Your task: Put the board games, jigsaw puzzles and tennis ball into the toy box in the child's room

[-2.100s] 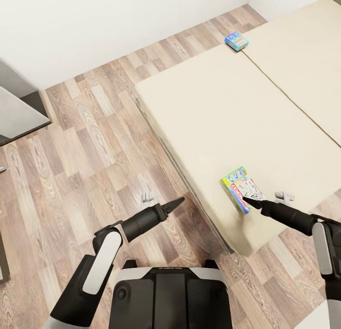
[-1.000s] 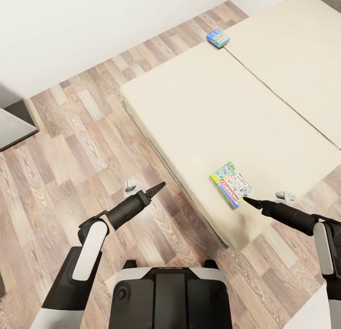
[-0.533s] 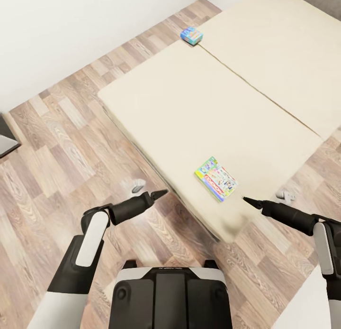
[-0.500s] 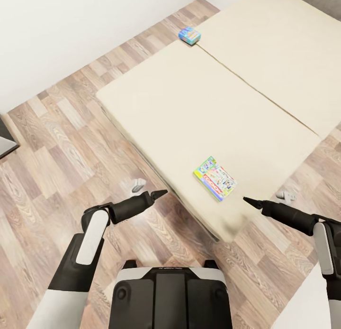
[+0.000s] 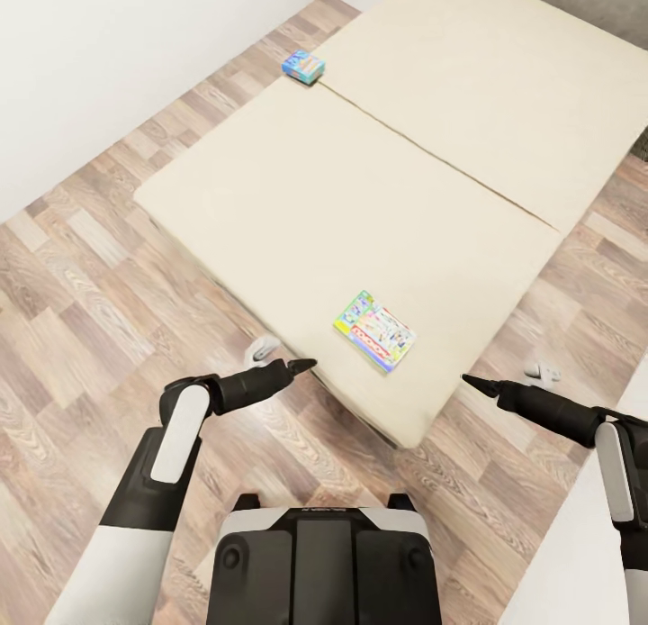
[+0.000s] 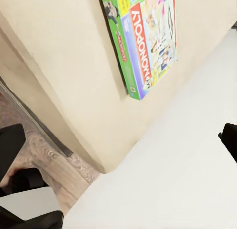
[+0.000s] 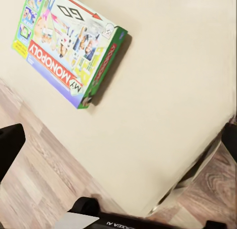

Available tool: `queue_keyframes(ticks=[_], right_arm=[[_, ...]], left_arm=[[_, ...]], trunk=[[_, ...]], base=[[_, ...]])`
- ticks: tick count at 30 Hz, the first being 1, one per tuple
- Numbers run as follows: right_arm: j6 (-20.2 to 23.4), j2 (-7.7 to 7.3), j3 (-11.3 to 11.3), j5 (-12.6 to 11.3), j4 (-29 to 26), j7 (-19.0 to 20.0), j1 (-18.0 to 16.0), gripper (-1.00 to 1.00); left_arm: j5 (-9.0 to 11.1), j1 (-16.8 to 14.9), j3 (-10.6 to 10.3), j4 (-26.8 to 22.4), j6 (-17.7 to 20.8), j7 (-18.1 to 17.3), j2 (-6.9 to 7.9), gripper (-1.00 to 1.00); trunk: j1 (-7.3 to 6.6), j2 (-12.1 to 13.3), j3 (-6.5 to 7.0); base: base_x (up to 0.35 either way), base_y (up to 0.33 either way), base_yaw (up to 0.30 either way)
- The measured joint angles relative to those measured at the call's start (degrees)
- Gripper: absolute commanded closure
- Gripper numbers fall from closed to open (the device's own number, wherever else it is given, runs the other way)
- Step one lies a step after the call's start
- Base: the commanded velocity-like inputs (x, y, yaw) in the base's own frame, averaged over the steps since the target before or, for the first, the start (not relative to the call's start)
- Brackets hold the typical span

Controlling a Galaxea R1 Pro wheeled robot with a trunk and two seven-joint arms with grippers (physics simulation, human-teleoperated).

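The green-white-red Monopoly board game (image 5: 374, 330) lies flat near the corner of the cream bed (image 5: 360, 184); its printed lid fills part of both wrist views (image 6: 143, 41) (image 7: 69, 46). A smaller blue board game (image 5: 303, 66) sits at the bed's far edge by the wall. My left gripper (image 5: 301, 366) hovers open over the floor just short of the bed's side, left of the Monopoly box. My right gripper (image 5: 468, 382) hangs open over the floor beyond the bed's corner, right of that box. The toy box, table, jigsaw puzzles and tennis ball are out of view.
Wood floor (image 5: 81, 283) surrounds the bed. A small white part of my own wrist shows beside my left gripper, another (image 5: 543, 370) beside my right gripper. A white surface (image 5: 585, 535) stands at my right. A white wall (image 5: 108, 58) runs behind.
The whole picture has slid left, so the camera has turned. My right gripper, earlier at the Monopoly box's near edge, is now off the bed's corner. The left forearm has moved outward to the left and a little forward.
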Motion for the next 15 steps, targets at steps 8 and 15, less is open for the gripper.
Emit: queue_keyframes(ticks=[8, 15], right_arm=[[-0.03, 0.0, 0.0, 0.01, 0.04, -0.03, -0.01, -1.0], [-0.04, 0.05, 0.01, 0.03, 0.07, -0.03, -0.01, -1.0]], left_arm=[[0.02, -0.44, 0.12, -0.61, 0.23, 0.35, 0.04, -1.0], [0.05, -0.57, 0.16, -2.11, 0.3, 0.45, 0.07, -1.0]], trunk=[[0.0, 0.0, 0.0], [0.0, 0.0, 0.0]], base=[[0.0, 0.0, -0.117], [0.0, 0.0, -0.041]])
